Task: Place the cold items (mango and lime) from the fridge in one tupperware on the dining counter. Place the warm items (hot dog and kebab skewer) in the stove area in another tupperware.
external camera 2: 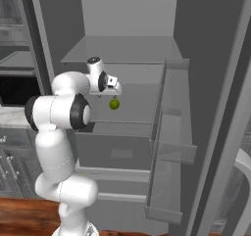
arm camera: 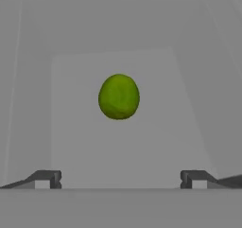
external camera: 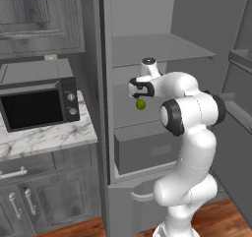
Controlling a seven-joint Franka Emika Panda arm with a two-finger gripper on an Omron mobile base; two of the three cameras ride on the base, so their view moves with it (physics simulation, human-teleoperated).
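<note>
Reaching into the open fridge (external camera: 147, 44), my arm rose from the base, bent sharply at the elbow and folded back toward the shelves, the wrist level with the middle shelf. My fingers (arm camera: 121, 179) stood spread as wide as they go and held nothing, pointing down at the shelf floor. Item: lime (arm camera: 118, 96), plain green, on the pale grey middle shelf, directly below my hand and centred between the two tips, not touched. From the left base view the lime (external camera: 141, 104) showed just under the wrist; from the right base view the lime (external camera 2: 114, 104) sat likewise below the hand. Item: fridge drawer (external camera: 147, 155), grey, under that shelf. Item: microwave (external camera: 39, 103), on the marble desk (external camera: 44, 137) left of the fridge.
</note>
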